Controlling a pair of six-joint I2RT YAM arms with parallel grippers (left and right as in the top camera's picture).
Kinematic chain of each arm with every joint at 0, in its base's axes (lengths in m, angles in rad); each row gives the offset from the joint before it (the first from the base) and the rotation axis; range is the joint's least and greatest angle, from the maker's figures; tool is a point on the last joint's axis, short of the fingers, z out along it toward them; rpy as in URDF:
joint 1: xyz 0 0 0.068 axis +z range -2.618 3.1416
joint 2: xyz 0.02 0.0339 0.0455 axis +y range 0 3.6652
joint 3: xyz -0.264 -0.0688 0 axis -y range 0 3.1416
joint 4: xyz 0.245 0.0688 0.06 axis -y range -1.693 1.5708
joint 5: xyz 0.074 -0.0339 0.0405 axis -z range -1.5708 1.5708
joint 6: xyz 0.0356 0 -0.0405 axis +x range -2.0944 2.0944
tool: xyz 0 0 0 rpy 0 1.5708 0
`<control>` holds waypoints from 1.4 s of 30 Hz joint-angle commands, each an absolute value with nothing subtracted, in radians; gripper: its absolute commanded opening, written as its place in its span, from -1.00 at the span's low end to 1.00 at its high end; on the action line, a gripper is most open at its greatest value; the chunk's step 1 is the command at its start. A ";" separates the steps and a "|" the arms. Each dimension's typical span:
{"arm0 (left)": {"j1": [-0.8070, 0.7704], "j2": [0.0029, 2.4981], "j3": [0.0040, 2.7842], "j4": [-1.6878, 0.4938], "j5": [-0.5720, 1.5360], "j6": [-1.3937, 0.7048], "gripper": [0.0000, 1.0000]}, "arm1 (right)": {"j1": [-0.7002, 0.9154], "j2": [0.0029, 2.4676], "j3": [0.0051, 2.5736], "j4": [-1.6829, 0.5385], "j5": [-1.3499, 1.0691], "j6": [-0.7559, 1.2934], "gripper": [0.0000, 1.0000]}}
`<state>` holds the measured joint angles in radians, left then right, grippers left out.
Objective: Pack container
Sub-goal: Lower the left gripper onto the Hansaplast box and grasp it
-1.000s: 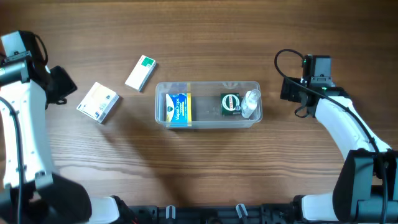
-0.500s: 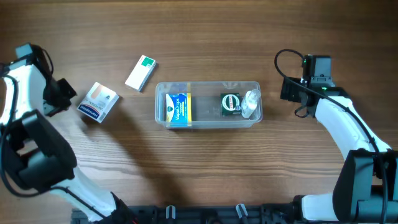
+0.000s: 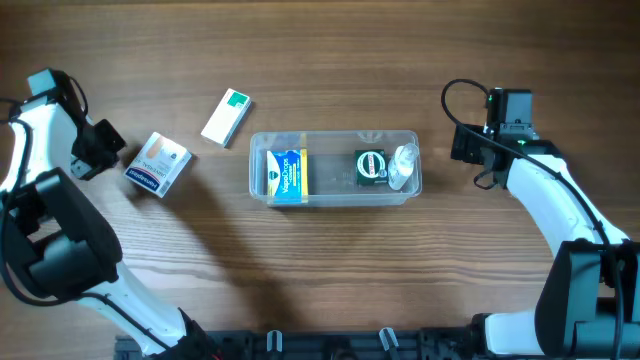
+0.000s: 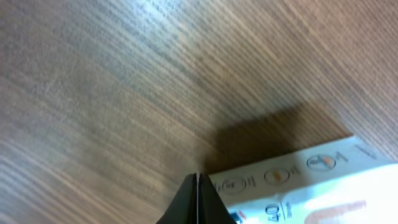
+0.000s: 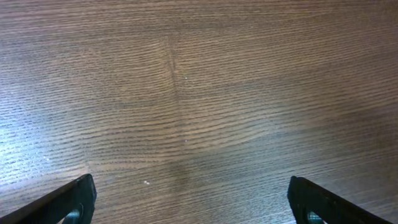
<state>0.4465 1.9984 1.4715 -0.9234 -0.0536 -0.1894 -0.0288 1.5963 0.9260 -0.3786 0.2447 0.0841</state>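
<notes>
The container (image 3: 335, 134), a clear plastic tub, lies at the table's middle. It holds a blue and yellow box (image 3: 288, 175), a square green box (image 3: 371, 166) and a small clear bottle (image 3: 402, 165). To its left lie a white box with a green end (image 3: 227, 117) and a white, orange and blue box (image 3: 158, 164). My left gripper (image 3: 112, 152) is just left of that box. In the left wrist view its jaws are pressed together (image 4: 197, 179) with nothing between them, the tips beside the edge of the box (image 4: 311, 186). My right gripper (image 3: 465, 145) is right of the container, open over bare wood (image 5: 193, 205).
The wooden table (image 3: 330, 270) stretches bare in front of the container. Both arm bases stand at the near corners, the left arm (image 3: 50, 250) along the left edge and the right arm (image 3: 560, 210) along the right.
My left arm has swung in toward the white, orange and blue box and its gripper has shut. That box has not shifted. The right arm has not moved.
</notes>
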 commanded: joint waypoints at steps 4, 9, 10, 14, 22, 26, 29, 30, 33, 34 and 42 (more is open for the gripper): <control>0.450 2.009 1.423 -0.874 0.005 -0.191 -0.92 | -0.027 1.605 0.922 -0.374 0.262 0.078 0.99; 0.450 2.009 1.423 -0.879 0.071 -0.191 -0.92 | -0.027 1.605 0.922 -0.374 0.262 0.078 0.99; 0.450 2.009 1.423 -0.882 0.071 -0.191 -0.92 | -0.027 1.605 0.922 -0.374 0.262 0.078 1.00; 0.450 2.009 1.423 -0.903 0.071 -0.192 -0.92 | -0.027 1.605 0.922 -0.374 0.262 0.078 0.99; 0.450 2.009 1.423 -0.929 0.071 -0.192 -0.92 | -0.027 1.605 0.922 -0.374 0.262 0.078 1.00; 0.450 2.009 1.419 -0.950 0.091 -0.192 -0.92 | -0.027 1.605 0.922 -0.374 0.262 0.078 1.00; 0.450 2.009 1.403 -0.951 0.128 -0.192 -0.92 | -0.027 1.605 0.922 -0.374 0.262 0.078 1.00; 0.449 2.009 1.394 -0.947 0.137 -0.192 -0.92 | -0.027 1.605 0.922 -0.374 0.262 0.078 1.00; 0.449 2.009 1.376 -0.945 0.166 -0.192 -0.92 | -0.027 1.605 0.922 -0.374 0.262 0.078 0.99; 0.449 2.009 1.375 -0.947 0.172 -0.192 -0.92 | -0.027 1.605 0.922 -0.374 0.262 0.078 0.99; 0.449 1.977 1.404 -0.985 0.145 -0.192 -0.92 | -0.027 1.605 0.922 -0.374 0.262 0.078 0.99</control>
